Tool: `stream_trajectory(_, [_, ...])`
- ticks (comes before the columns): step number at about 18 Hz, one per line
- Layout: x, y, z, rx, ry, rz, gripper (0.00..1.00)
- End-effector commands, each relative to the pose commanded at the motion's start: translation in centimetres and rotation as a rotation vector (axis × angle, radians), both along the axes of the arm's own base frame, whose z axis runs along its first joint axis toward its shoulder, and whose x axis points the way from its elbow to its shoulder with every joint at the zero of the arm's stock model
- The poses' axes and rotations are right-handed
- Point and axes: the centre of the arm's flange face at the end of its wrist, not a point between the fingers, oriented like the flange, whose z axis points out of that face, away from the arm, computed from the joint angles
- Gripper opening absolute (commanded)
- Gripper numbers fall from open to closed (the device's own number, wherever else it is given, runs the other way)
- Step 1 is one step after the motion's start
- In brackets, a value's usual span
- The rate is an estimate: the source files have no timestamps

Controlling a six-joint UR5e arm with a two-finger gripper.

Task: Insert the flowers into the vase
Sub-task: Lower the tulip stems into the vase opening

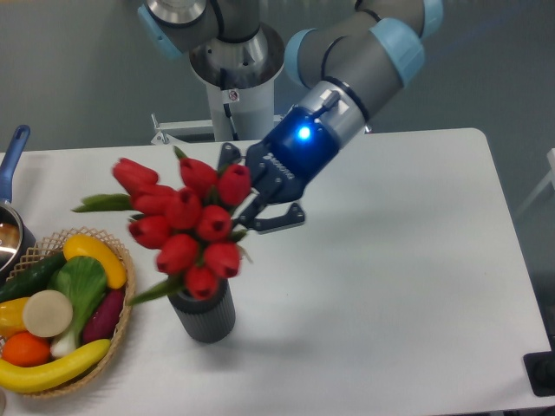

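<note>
A bunch of red tulip flowers [184, 223] with green leaves hangs in the air at centre left, tilted with its heads toward the left. My gripper [250, 192] is shut on the stems at the bunch's right side. Directly below the lowest tulip heads stands the dark grey ribbed vase [204, 315], upright on the white table [408, 260]. The flower heads cover the vase's rim and opening, so I cannot tell whether any part of the bunch touches it.
A wicker basket [121, 325] of toy fruit and vegetables sits at the left edge, close beside the vase. A pot with a blue handle [14, 156] is at the far left. The robot's base [234, 78] stands behind the table.
</note>
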Motion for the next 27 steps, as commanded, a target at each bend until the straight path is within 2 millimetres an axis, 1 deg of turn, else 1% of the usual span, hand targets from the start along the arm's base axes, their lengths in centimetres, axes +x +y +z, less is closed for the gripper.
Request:
stream_trajectory(3, [0.8, 1.0, -0.7, 0.008, 0.003, -0.031, 0.00])
stream_trajectory(6, [1.1, 1.7, -1.6, 0.004, -0.002, -0.047, 0.00])
stream_trajectory(10, [1.0, 2.7, -3.3, 0.012, 0.026, -0.072, 0.02])
stream_trajectory(13, [1.0, 2.8, -3.7, 0.010, 0.022, -0.072, 0.03])
stream_trajectory(17, [0.5, 3.2, -5.1, 0.002, 0.019, -0.074, 0.04])
stream_trajectory(19, [0.3, 3.2, -5.4, -0.004, 0.017, -0.072, 0.04])
stream_trajectory(22, [0.4, 3.3, -6.6, -0.021, 0.003, -0.072, 0.04])
stream_trajectory(27, [0.9, 3.2, -9.3, -0.024, 0.010, -0.089, 0.07])
